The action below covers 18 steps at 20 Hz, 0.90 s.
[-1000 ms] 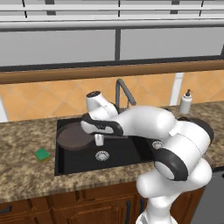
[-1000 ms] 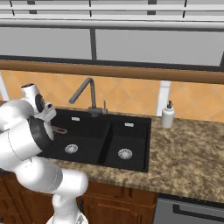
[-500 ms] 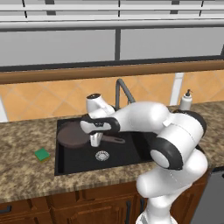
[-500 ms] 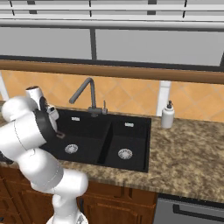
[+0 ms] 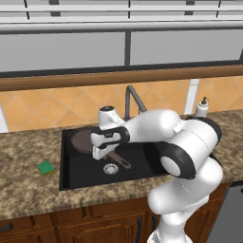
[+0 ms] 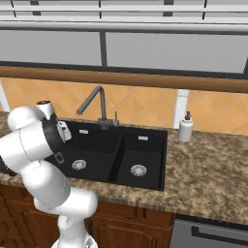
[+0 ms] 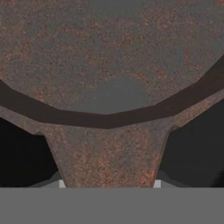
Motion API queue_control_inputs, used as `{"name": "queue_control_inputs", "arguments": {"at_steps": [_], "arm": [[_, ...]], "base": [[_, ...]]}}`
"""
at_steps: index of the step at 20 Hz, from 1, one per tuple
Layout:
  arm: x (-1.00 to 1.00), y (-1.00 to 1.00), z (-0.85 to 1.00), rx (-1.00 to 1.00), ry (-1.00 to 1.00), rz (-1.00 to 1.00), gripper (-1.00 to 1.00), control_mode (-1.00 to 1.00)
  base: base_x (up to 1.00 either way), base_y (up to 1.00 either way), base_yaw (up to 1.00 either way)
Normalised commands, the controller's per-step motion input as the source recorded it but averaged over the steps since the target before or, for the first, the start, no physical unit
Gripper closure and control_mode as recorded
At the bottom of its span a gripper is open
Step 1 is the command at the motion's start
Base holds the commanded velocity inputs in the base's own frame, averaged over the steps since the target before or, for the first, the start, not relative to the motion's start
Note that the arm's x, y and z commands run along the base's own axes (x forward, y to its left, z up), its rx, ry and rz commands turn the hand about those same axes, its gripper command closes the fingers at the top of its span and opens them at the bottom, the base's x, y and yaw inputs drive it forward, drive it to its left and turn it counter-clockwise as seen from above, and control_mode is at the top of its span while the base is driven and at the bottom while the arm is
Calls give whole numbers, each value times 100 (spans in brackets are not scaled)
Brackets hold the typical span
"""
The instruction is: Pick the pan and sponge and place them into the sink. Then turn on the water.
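The dark brown pan (image 5: 81, 140) sits low in the large left basin of the black sink (image 5: 66, 180), its thin handle (image 5: 121, 162) pointing toward the front right. My gripper (image 5: 100, 152) is over the base of the handle and shut on it. In the hand view the rusty pan (image 7: 109, 57) spreads across the top. Its handle neck (image 7: 107, 153) runs down between my fingertips (image 7: 61, 183). The green sponge (image 5: 46, 167) lies on the counter left of the sink. No stream comes from the gooseneck faucet (image 5: 134, 97).
A white soap dispenser (image 5: 202, 107) stands on the granite counter right of the sink, also seen in the right base view (image 6: 185, 128). The small right basin (image 6: 141, 157) holds nothing. The tiled backsplash and a wooden ledge (image 5: 118, 78) run behind the faucet (image 6: 92, 102).
My arm's elbow and forearm have swung left and a little higher over the sink. The hand stays shut on the pan, which has shifted and turned. The sponge has not moved.
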Motion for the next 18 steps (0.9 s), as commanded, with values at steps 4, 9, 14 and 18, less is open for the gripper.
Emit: {"name": "queue_control_inputs", "arguments": {"at_steps": [4,9,14,18], "arm": [[-4,0,-25,5,0,-88,100,-100],[-2,0,-22,0,0,-96,100,-100],[0,0,-17,0,3,-96,100,-100],[0,16,-3,0,6,-86,100,-100]], "base": [[0,0,0],[0,0,0],[0,0,0],[0,0,0]]}}
